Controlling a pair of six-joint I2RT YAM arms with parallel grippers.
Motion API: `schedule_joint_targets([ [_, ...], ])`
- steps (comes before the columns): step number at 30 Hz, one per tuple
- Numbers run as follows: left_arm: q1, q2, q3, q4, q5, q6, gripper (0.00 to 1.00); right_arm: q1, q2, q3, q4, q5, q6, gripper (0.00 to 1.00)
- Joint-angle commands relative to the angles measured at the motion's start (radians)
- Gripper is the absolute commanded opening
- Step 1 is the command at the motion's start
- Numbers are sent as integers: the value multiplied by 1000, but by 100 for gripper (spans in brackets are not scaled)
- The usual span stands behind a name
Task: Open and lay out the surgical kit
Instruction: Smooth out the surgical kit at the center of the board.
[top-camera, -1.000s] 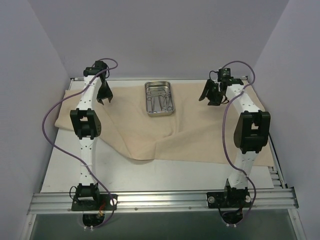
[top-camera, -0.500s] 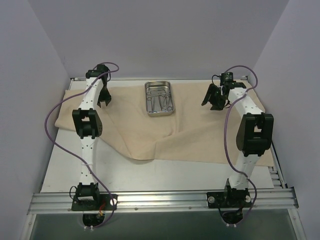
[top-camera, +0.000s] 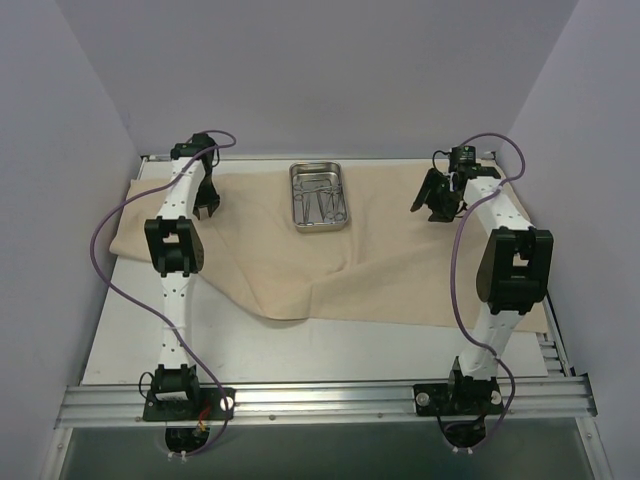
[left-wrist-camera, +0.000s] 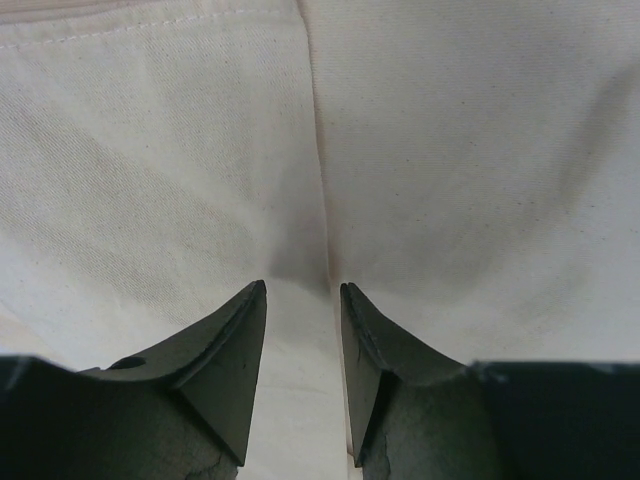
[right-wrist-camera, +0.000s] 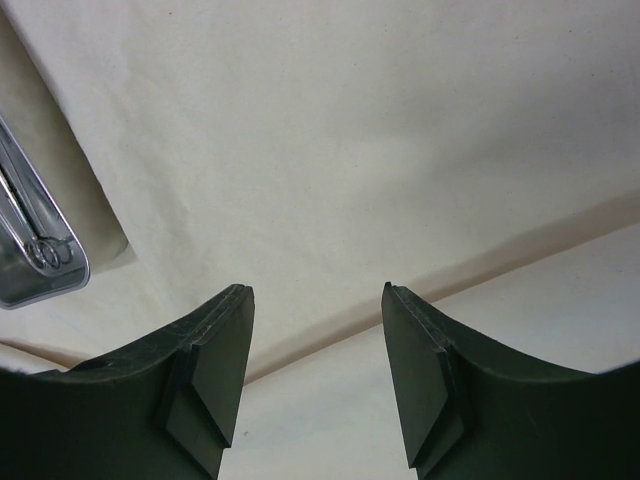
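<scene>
Left tool (left-wrist-camera: 303, 290) half-open, empty, over a crease in wrap (top-camera: 300, 275). Wrap spread on bench (top-camera: 300, 350), long axis left-right. Tray (top-camera: 320, 228) far-middle on wrap, long axis near-far, instruments (top-camera: 318, 203) lengthwise inside. Right tool (right-wrist-camera: 318, 290) released, empty, right of tray.

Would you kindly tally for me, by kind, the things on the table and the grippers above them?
Cloth wrap: 1
Steel tray: 1
Grippers: 2, the left gripper and the right gripper
Metal instruments in the tray: several, too small to count
Total: 4, instruments aside
</scene>
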Motion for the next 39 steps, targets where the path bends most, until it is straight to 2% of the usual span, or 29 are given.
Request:
schedule_joint_targets([
  [1,5,19,14,-33,-21,22,45,2,-74,-9,-8,13,-9,54],
  [10,15,27,14,-30,-13,23,38,2,-74,-20,-6,14,-8,54],
  [16,16,4,12,-33,-18,16,17,4,-70,-18,-2,9,-6,54],
  [21,21,-50,7,-37,-24,5,10,7,-64,-12,-2,0,-9,54],
  [23,24,-73,-3,-40,-16,2,3,8,-64,-3,-6,-1,-16,54],
  [26,25,-137,-32,-40,-6,-6,2,10,-62,14,-14,-6,-23,54],
  [30,25,-264,-153,-63,-62,-4,2,19,-67,23,-14,-29,-8,54],
  [33,27,-393,-268,-82,-137,-6,2,85,-64,17,-17,-41,6,54],
  [35,27,-478,-437,-59,-150,-9,2,119,-77,7,-3,-41,13,54],
  [36,41,-572,-500,-50,-145,-14,2,151,-91,-10,1,-40,27,54],
  [37,60,-623,-626,-31,-136,-33,2,165,-99,-18,10,-43,32,54],
  [39,87,-768,-748,-10,-116,-50,2,196,-117,-42,18,-43,40,54],
])
